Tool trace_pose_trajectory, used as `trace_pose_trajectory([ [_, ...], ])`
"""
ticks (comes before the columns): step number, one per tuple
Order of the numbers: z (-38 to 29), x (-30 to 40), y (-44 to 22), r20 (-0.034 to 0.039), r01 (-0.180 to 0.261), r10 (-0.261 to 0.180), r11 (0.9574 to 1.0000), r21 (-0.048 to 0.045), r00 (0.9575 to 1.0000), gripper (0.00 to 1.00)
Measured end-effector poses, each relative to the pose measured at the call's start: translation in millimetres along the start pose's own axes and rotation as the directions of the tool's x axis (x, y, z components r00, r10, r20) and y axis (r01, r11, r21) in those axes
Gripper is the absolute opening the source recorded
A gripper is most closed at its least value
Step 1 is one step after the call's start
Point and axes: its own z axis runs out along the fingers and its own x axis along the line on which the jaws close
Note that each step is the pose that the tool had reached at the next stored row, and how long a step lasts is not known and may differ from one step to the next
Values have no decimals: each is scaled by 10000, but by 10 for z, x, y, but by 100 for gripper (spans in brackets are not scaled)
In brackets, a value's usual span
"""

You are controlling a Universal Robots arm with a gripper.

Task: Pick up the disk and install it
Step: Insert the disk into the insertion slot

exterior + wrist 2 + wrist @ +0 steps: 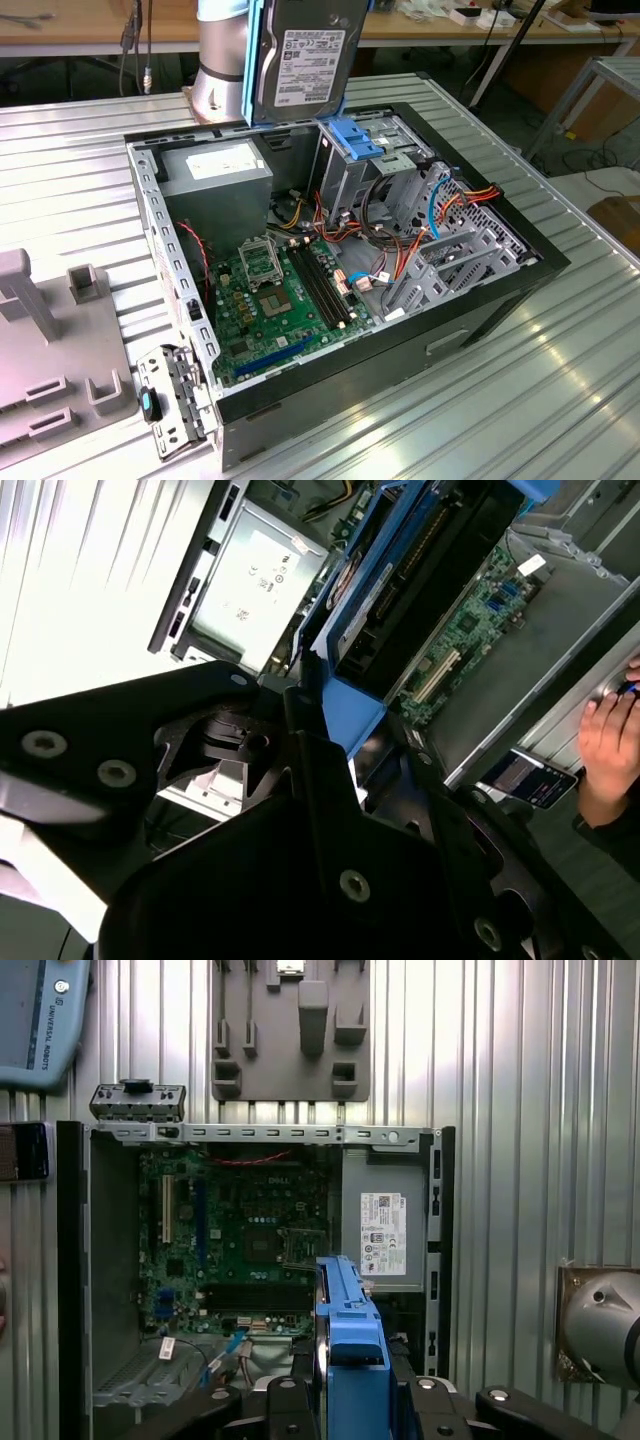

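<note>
Hanging upright above the open computer case (350, 400), clear of it, the disk (305, 55) sits clamped edge-on in the gripper (352, 1395), drawn tight against its blue rails. Ribbed metal table (500, 400) beneath.

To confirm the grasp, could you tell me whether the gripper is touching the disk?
Touching. In the first wrist view, the gripper clamps the disk on both sides of its blue carrier.

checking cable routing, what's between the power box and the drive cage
A bundle of wires, seen in the exterior view between the power box and the drive cage.
</note>
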Motion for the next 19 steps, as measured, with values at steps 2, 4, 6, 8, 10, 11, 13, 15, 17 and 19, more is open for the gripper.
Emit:
trace_pose_trajectory([
  [2,0,56,0,-6,0,0,10000,0,10000,37],
  [4,0,78,1,-14,1,-1,10000,1,10000,37],
  [6,0,89,1,-29,1,-1,10000,0,10000,37],
  [8,0,100,1,-45,1,-1,10000,1,10000,37],
  [10,0,114,1,-59,2,-2,10000,-1,10000,37],
  [11,2,136,1,-63,1,-1,10000,0,10000,37],
  [13,3,166,1,-72,2,-2,10000,-1,10000,37],
  [15,4,186,1,-80,2,-2,10000,0,10000,37],
  [17,4,203,2,-96,2,-2,10000,0,10000,37],
  [19,4,231,2,-113,3,-3,10000,0,9999,37],
])
